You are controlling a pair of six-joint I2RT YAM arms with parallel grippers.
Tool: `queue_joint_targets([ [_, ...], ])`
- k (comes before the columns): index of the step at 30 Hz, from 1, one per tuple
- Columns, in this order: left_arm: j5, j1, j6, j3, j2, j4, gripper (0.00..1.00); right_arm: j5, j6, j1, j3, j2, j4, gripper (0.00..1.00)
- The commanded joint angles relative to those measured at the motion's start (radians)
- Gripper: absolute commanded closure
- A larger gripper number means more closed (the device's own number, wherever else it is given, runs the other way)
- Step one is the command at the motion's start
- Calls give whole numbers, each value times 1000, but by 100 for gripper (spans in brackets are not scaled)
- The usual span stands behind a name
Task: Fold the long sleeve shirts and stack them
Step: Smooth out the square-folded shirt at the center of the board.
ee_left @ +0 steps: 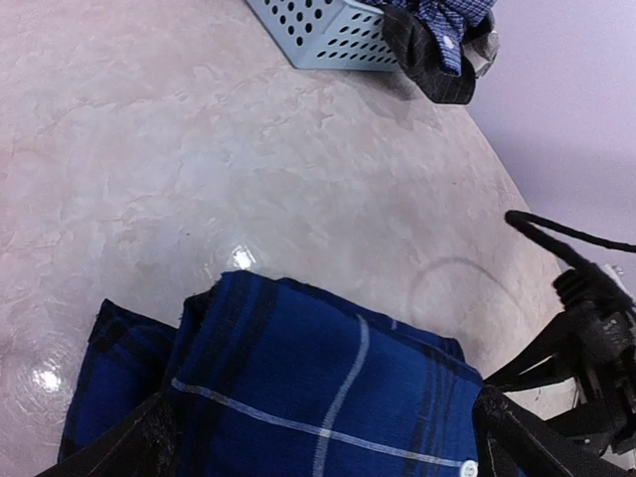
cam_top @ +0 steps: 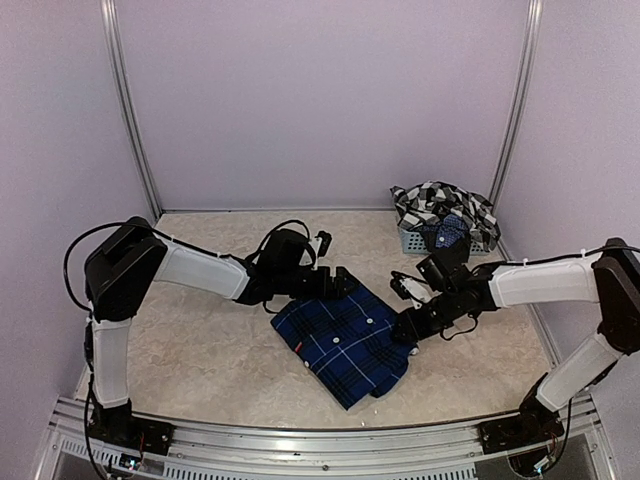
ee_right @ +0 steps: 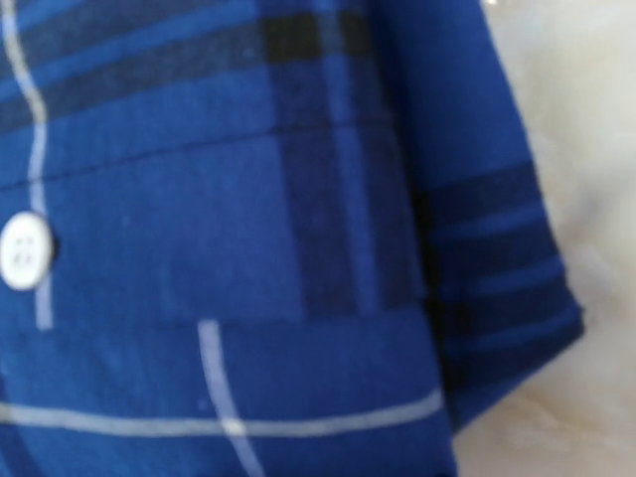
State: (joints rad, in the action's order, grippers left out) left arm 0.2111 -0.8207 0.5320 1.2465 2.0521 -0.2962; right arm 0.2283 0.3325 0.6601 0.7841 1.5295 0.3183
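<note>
**Navy plaid close to a neat packet: finishing the fold**

Navy shirt [cam_top: 345, 345] lies folded into a rough rectangle at mid-desk, a little toward the near edge. The left gripper [cam_top: 340, 283] sits at the shirt's far-left corner. The left wrist view shows its fingers [ee_left: 139, 442] spread wide with cloth between them, gripping nothing. The right gripper [cam_top: 408, 328] is at the shirt's right edge. Its camera is filled by cloth and a white button [ee_right: 25, 250], so I cannot tell how its jaws stand.

The step looks like squaring the packet. To do it well:

- pinch all layers at each edge, not only the top one;
- move both arms together so the fold stays straight.

The checked shirt [cam_top: 440, 205] waits, heaped on the basket [cam_top: 410, 240] in the far right corner.
</note>
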Motion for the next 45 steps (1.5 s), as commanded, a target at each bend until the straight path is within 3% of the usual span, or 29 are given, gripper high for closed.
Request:
queue_joint_targets([
  [1,15,43,17,-13,43,-68,2,-5,-64,-4,-4,-98,17,53],
  [5,3,45,2,-30,54,-68,2,70,-76,28,-38,-192,-25,53],
  [10,6,45,4,-43,55,-73,2,34,-59,107,-60,-208,-25,56],
  [19,-32,45,-1,-53,48,-59,2,-21,11,214,-142,-141,-44,64],
  [27,-91,42,-13,-79,22,-45,1,-106,36,217,-162,-51,-42,63],
  [32,-179,54,-26,-126,-60,-44,1,-103,34,218,-138,-149,-30,51],
  [38,-324,57,-60,-192,-191,-12,1,-123,34,215,-69,-267,22,29],
  [45,-402,41,-32,-286,-323,38,1,-131,-17,113,75,-190,54,14],
])
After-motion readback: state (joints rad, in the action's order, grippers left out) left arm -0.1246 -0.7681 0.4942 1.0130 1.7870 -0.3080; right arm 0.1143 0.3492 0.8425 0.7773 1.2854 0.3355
